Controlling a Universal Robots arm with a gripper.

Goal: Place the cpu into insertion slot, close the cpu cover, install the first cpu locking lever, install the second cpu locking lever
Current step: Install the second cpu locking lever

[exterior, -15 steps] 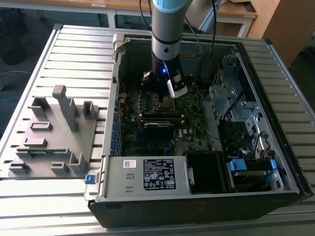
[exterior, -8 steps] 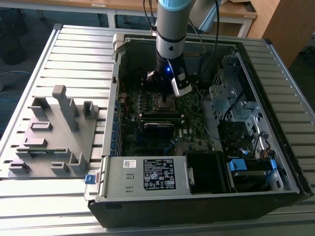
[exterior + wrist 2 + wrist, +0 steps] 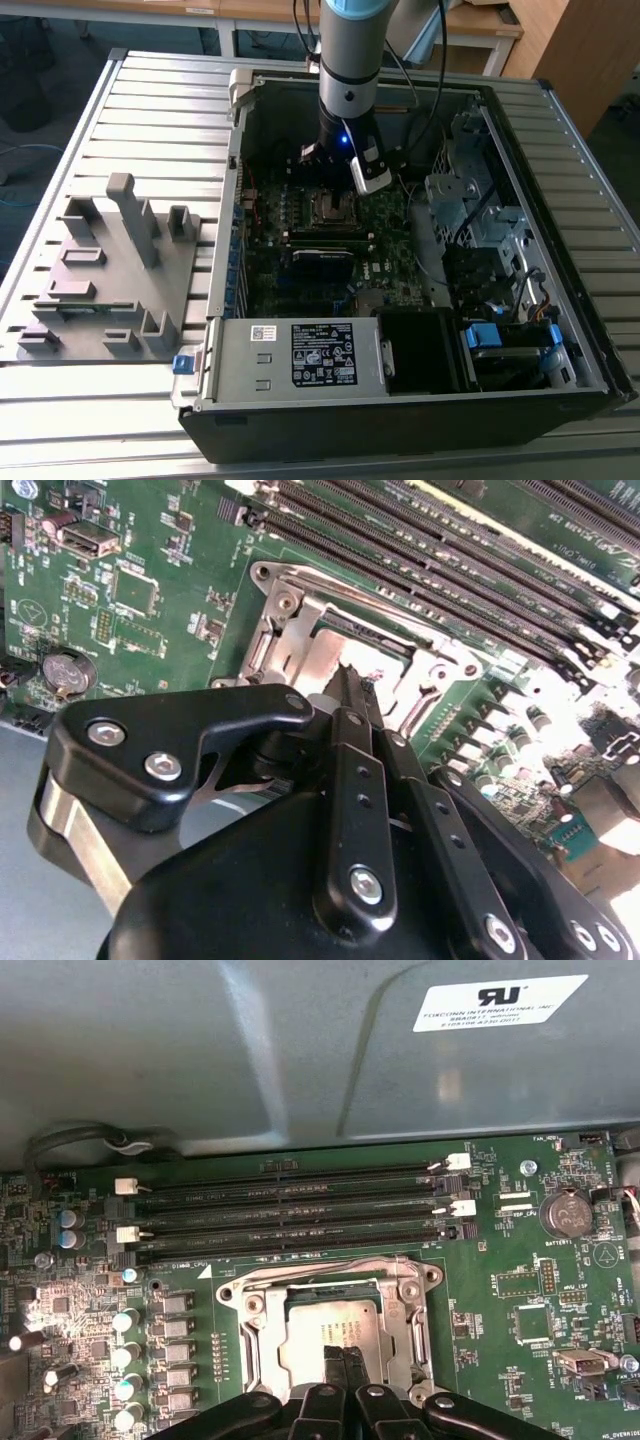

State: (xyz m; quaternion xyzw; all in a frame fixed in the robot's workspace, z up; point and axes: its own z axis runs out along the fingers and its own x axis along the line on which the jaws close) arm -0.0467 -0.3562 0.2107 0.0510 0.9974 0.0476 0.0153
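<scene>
Gripper (image 3: 344, 1358) fingers pressed together, nothing pinched; tips hover just over the cpu (image 3: 330, 1332), near its edge. Cpu sits in the insertion slot (image 3: 262, 1332), dull silver top exposed. Cpu cover (image 3: 300, 650) lies around the chip in both wrist views. Beyond the socket: long black memory slots (image 3: 290, 1210), green motherboard (image 3: 500, 1310). Exterior view: arm reaches down into the open computer case (image 3: 520, 300).

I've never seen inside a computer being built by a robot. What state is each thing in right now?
cpu: lying flat in the insertion slot.
cpu cover: down around the chip.
gripper: fingers together, tips over the cpu.
computer case: side open, motherboard exposed.
memory slots: all but one empty.
</scene>
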